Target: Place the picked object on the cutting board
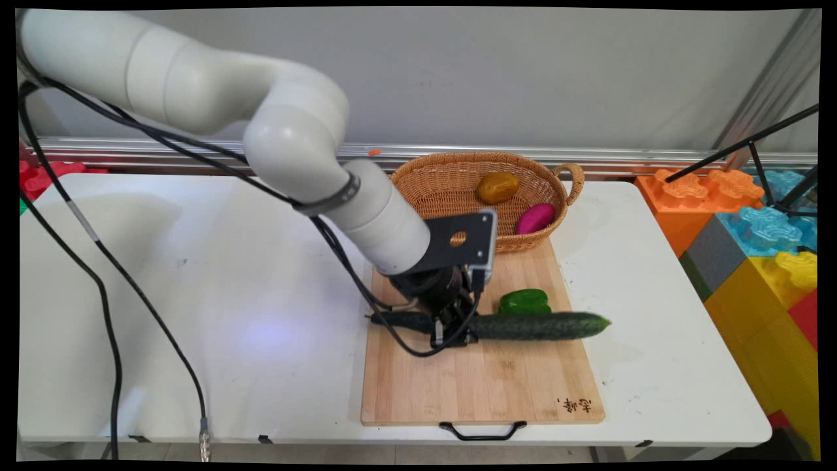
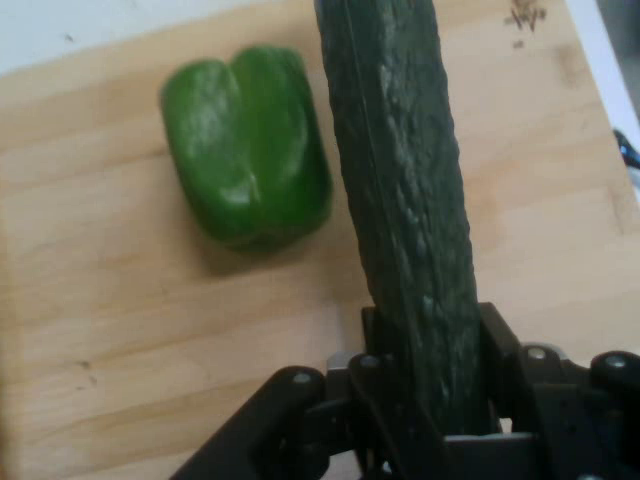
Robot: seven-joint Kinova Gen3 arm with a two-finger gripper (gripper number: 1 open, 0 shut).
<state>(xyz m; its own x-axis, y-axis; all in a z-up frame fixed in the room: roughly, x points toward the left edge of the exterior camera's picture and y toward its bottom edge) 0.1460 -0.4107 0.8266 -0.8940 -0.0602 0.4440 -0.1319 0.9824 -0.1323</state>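
From the hand camera I see the gripper (image 2: 430,400) closed round the cucumber (image 2: 405,200), its fingers (image 2: 505,345) pressed to either flank — so I judge it has a firm hold, taken toward one end, not the middle. In the main view the cucumber (image 1: 536,326) lies level across the wooden cutting board (image 1: 477,379), its long part running out to the right of the gripper (image 1: 451,330) and a short dark stub showing to the left; the tip reaches just past the board's right edge. Whether it rests on the wood or hangs just clear of it I cannot tell. The near half of the board is bare, down to its black handle (image 1: 482,430) at the front lip of the bench (image 1: 196,314) — that is my open room. Just behind the cucumber sits a green bell pepper (image 1: 523,301), near but apart from it in the hand view (image 2: 245,155), so any swing backward is tight. Farther still, touching the board's far edge, stands a wicker basket (image 1: 444,183) holding a yellow-brown potato (image 1: 497,188) and a magenta sweet potato (image 1: 535,218); the arm's wrist plate overlaps its near rim. Beyond the bench's right edge, coloured foam blocks (image 1: 752,235) are stacked.
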